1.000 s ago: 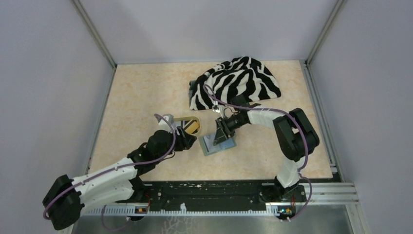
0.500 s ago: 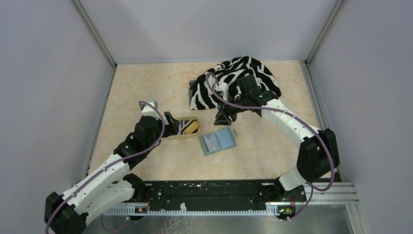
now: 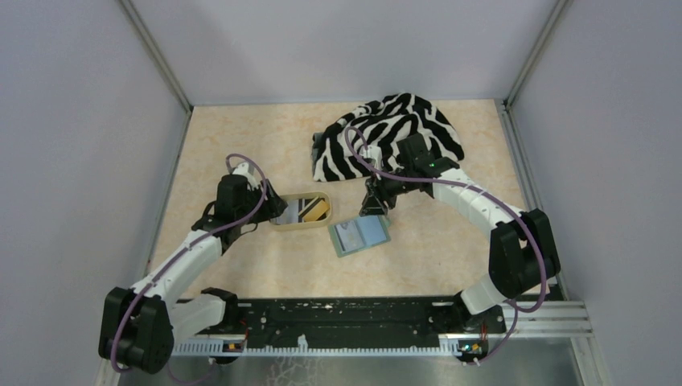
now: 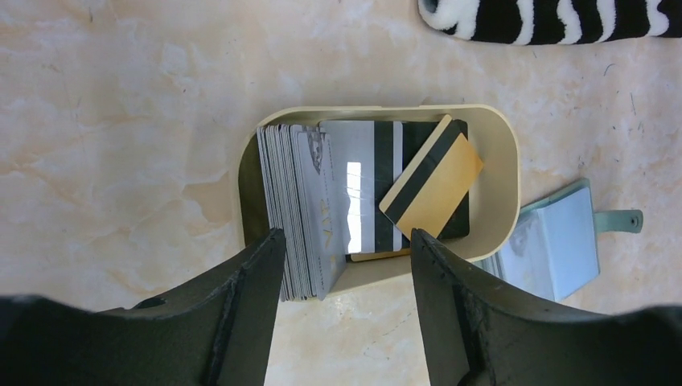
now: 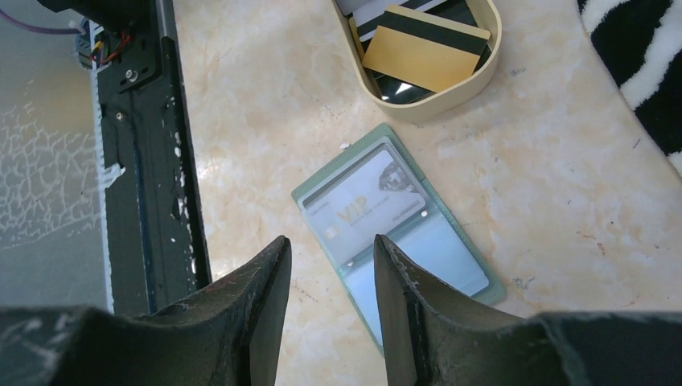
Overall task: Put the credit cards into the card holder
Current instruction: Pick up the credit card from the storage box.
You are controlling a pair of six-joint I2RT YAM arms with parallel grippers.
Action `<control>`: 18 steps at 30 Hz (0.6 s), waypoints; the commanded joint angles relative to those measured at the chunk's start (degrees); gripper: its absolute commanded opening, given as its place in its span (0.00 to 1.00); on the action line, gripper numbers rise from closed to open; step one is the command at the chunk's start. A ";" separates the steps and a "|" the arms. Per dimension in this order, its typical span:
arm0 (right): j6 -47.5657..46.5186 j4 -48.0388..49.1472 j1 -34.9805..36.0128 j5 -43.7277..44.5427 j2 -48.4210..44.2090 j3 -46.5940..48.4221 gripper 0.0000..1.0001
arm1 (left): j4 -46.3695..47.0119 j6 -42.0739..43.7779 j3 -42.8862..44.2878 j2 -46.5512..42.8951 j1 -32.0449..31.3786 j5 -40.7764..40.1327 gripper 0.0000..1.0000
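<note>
From above, the card holder (image 3: 359, 235) lies open on the desk (image 3: 241, 145), just right of the tan tray (image 3: 301, 226) that keeps the credit cards (image 3: 310, 211), with a zebra cloth (image 3: 394, 137) well behind. The left claw (image 3: 272, 211) sits at the tray's left end and the right claw (image 3: 374, 206) hangs at the holder's far edge, but both are too small here to read their jaws. The left wrist view shows the left claw (image 4: 346, 241) released and empty, its jaws spread to either side of an upright stack of pale cards (image 4: 301, 201) at the tray's end. A yellow-orange card (image 4: 434, 189) lies slantwise over darker ones, and the tray's rim (image 4: 503, 161) nearly touches the holder (image 4: 563, 245), partly cut off by a finger. The step looks like fetching the next card, which calls for lowering and closing on one card alone, and that is tricky with so tight a stack. How many cards stand there cannot be counted. In the right wrist view the right claw (image 5: 331, 245) is also released and empty, poised over the holder (image 5: 462, 277), whose upper clear pocket already carries a pale card marked VIP (image 5: 362, 205). The lower pocket looks empty, though glare makes that unsure. Both claws are held clear above the desk.
</note>
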 commanded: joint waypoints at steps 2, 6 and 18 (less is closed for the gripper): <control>-0.16 2.30 -0.49 -2.48 -1.55 0.72 0.42 | -2.03 2.44 3.73 1.63 0.50 -2.77 0.65; -0.29 2.23 -0.49 -2.46 -1.31 0.67 0.42 | -1.91 2.61 3.65 2.63 0.50 -4.62 0.65; -0.46 2.06 -0.49 -2.52 -0.69 0.53 0.42 | -1.24 3.30 5.20 9.06 0.75 -3.62 0.60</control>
